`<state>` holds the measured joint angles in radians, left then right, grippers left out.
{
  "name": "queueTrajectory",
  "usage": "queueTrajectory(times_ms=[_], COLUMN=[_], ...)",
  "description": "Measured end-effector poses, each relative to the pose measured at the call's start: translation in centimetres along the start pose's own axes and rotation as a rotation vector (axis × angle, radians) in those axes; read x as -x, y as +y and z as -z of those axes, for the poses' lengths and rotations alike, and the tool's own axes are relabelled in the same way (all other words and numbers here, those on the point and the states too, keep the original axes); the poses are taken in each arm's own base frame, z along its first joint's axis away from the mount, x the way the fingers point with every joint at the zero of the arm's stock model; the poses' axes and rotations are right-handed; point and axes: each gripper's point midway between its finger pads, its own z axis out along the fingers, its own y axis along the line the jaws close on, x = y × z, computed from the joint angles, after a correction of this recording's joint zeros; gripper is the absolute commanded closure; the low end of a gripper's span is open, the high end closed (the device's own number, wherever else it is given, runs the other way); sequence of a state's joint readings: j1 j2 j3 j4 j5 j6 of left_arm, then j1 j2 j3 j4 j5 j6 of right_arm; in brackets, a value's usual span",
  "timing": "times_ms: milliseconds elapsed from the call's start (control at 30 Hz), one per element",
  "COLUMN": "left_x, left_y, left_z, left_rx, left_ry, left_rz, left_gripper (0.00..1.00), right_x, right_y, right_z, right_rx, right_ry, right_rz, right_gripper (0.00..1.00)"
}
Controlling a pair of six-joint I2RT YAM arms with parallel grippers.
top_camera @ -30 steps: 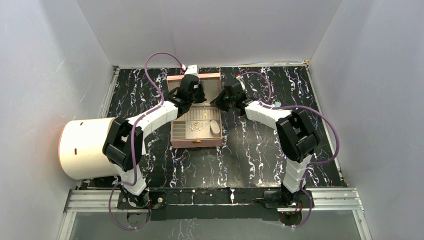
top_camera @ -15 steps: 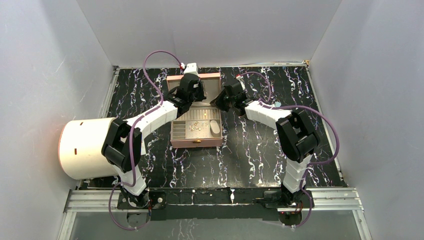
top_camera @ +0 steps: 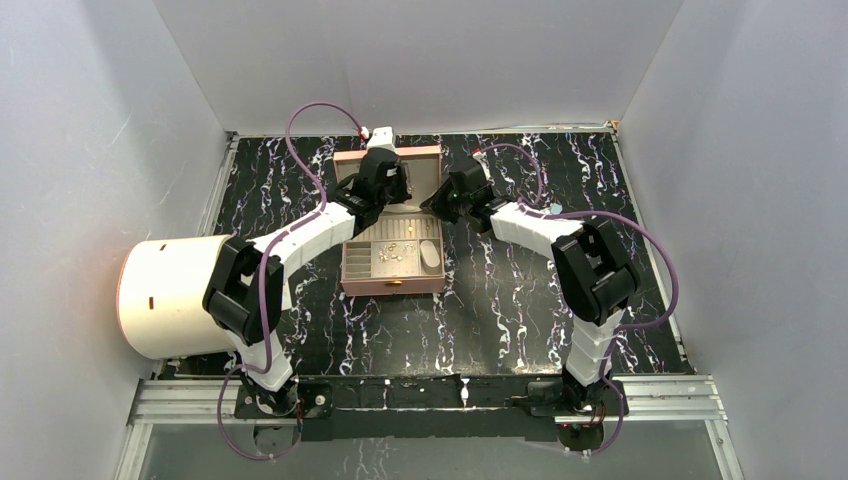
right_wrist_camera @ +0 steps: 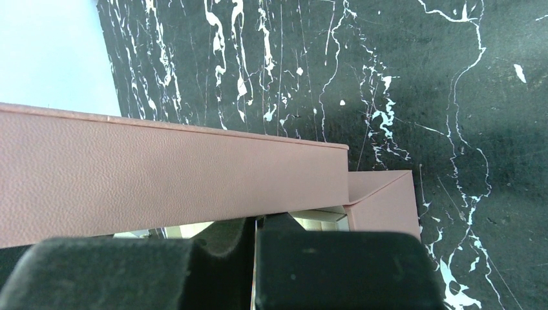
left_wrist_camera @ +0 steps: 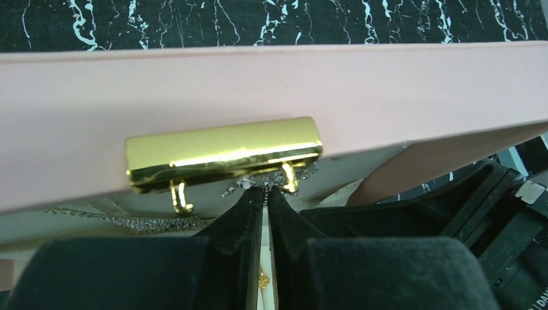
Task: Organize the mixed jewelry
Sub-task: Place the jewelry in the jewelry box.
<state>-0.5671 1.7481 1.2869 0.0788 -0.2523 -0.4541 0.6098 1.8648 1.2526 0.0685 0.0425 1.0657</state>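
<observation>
The pink box (top_camera: 393, 287) lies open mid-table with its lid (top_camera: 425, 165) standing up at the back. Small gold rings and other jewelry (top_camera: 392, 253) sit in its tray compartments. My left gripper (left_wrist_camera: 266, 189) reaches under the lid's gold clasp (left_wrist_camera: 223, 152), its jaws almost together, pinching a glittery silvery chain piece (left_wrist_camera: 258, 181). More of that chain (left_wrist_camera: 129, 221) trails left along the lid's inside. A gold piece (left_wrist_camera: 263, 279) shows through the slit between the fingers. My right gripper (right_wrist_camera: 255, 223) is shut, tucked under the lid's (right_wrist_camera: 161, 187) right end.
A big white cylinder with a pink rim (top_camera: 170, 295) lies at the left, beside the left arm. A cream oval pad (top_camera: 430, 254) fills the tray's right compartment. A small pale blue bit (top_camera: 553, 209) lies by the right arm. White walls enclose the black marbled table (top_camera: 500, 320).
The left arm has shifted very slightly at the lid. The right arm and the box stay where they were.
</observation>
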Motion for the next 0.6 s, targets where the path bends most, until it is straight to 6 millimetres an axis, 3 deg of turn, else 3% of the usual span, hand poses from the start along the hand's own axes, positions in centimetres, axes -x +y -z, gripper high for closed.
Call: queueTrajectory(times_ms=[600], left_x=[-1.01], left_y=[0.6], left_z=[0.01], left_rx=[0.014], left_ry=[0.022], left_rz=[-0.015], left_gripper=[0.85], right_x=[-0.15], right_y=[0.45], right_z=[0.01], right_rx=[0.076], right_ry=[0.009], right_rz=[0.07], right_gripper=[1.0])
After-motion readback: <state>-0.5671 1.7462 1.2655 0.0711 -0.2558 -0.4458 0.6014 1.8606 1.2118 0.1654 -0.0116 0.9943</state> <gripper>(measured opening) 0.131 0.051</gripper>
